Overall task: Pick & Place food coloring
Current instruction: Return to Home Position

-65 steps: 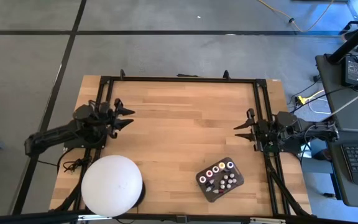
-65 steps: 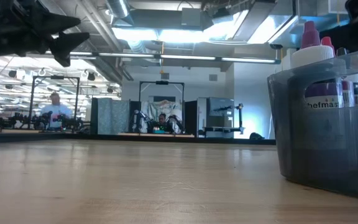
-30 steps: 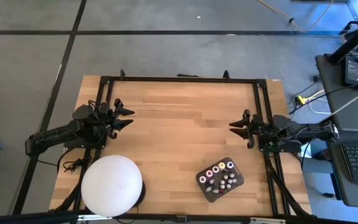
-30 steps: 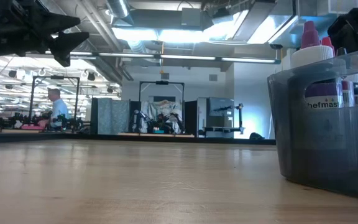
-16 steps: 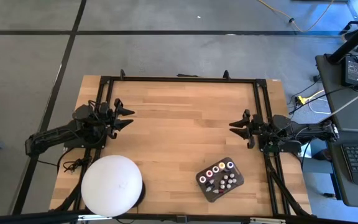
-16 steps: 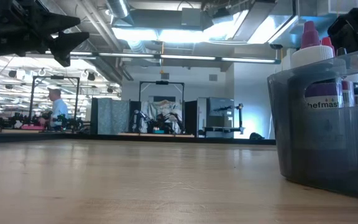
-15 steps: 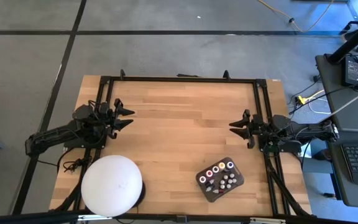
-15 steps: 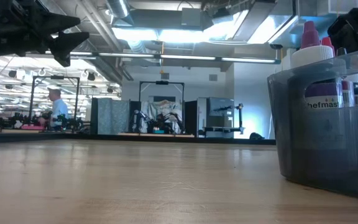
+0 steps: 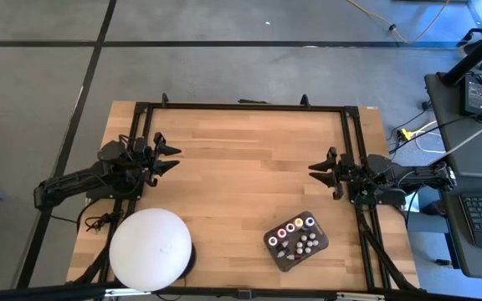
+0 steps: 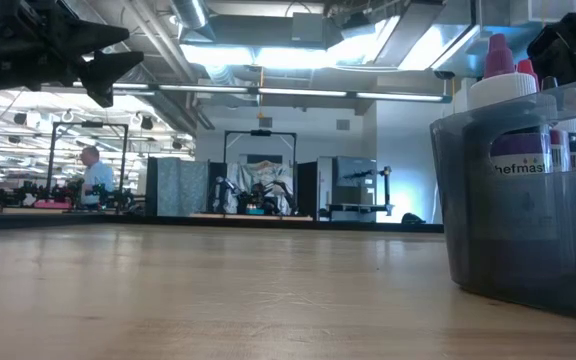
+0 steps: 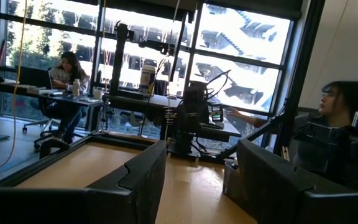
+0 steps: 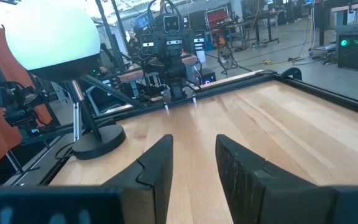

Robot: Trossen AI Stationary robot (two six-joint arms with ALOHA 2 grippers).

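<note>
The food coloring [image 9: 295, 237] is a set of tiny bottles with red, orange, white and dark tops. They stand upright in a dark grey tray [image 9: 275, 252] near the table's front right. The low view shows the tray [image 10: 528, 220] close by, with bottle tops [image 10: 498, 62] above its rim. My left gripper [image 9: 176, 157] hovers open over the table's left side, far from the tray; its fingers [image 11: 145, 180] have nothing between them. My right gripper [image 9: 315, 173] hovers open at the right side, behind the tray, with a narrower empty gap [image 12: 194, 163].
A big white dome [image 9: 151, 249] on a dark stand sits at the front left corner and also appears in the right wrist view [image 12: 51, 34]. A black frame [image 9: 241, 107] runs around the table. The bare wooden middle [image 9: 241, 176] lies between both arms. People sit in the room beyond.
</note>
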